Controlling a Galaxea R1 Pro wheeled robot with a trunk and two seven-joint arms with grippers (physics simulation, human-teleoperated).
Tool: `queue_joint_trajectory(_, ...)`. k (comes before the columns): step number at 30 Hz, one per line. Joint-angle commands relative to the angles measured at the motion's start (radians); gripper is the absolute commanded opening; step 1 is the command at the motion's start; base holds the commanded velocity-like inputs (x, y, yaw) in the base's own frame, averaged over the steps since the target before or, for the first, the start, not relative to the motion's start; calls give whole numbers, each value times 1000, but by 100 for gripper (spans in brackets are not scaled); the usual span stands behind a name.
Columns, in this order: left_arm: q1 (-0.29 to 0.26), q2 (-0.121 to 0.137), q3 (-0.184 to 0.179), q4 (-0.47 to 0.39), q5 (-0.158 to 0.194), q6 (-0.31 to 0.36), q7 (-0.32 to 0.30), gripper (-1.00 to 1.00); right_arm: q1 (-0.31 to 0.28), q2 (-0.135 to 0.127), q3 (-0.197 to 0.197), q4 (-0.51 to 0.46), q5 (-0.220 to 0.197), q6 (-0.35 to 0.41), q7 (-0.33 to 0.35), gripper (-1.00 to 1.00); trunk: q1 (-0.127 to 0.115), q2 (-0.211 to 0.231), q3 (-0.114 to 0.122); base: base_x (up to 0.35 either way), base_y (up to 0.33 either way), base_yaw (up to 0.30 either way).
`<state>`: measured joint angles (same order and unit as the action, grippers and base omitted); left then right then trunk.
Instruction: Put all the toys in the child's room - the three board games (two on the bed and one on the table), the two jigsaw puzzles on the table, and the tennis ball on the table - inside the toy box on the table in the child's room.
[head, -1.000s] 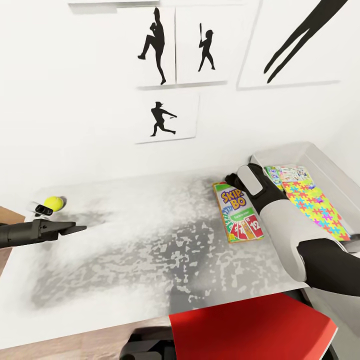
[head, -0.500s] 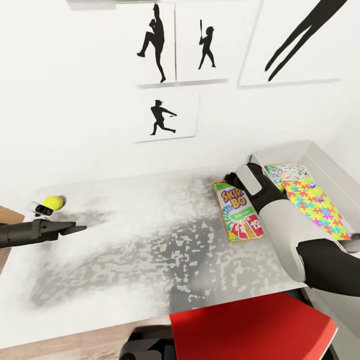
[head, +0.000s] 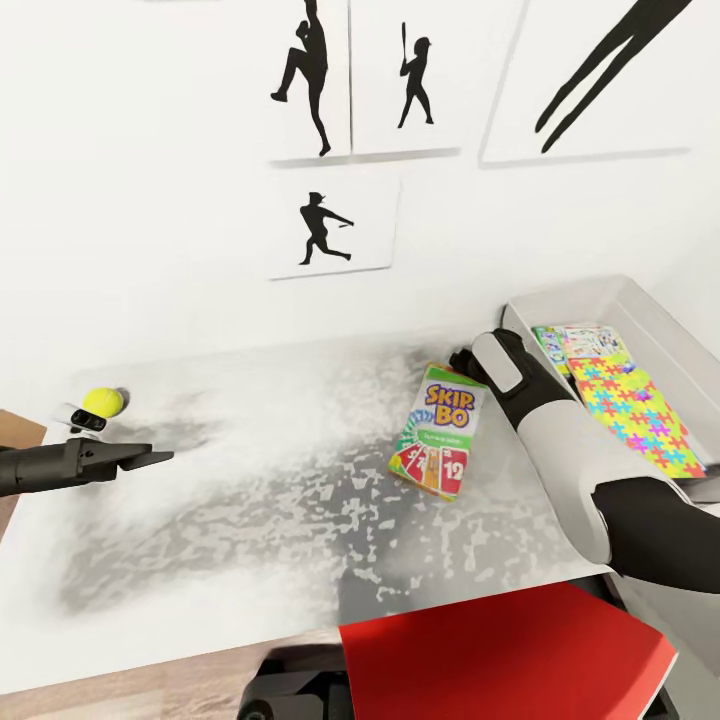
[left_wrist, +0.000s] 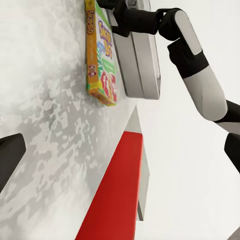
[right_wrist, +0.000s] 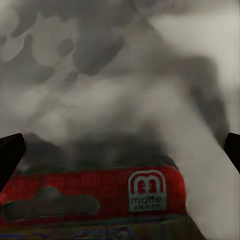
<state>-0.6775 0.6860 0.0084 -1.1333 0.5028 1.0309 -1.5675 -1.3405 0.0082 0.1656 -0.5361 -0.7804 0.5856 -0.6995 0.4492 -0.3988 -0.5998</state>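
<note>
Green Skip-Bo box (head: 436, 431) tilts beside the right gripper (head: 466, 358), whose fingers are hidden; grip unclear. Left gripper (head: 150, 459) gapes empty.

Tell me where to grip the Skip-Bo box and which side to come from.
Probably pinch the Skip-Bo box across its thin depth at the far top edge, coming from the toy box side. It leans tilted on its lower edge, faces exposed, right gripper already beside the top edge.

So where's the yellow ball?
In the head view the ball sits at the table's far left edge, just beyond the left gripper.
</note>
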Motion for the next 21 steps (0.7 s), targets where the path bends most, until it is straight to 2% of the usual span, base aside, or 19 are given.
queue_joint_trajectory(1, -1, 1, -1, 0, 0, 11, -3, 100, 0, 0, 6, 22, -21, 4, -8, 100, 1, -1, -2, 0, 0, 0)
queue_joint_trajectory(21, -1, 3, 0, 0, 0, 11, -3, 100, 0, 3, 6, 22, -20, 3, -8, 100, 1, -1, -2, 0, 0, 0)
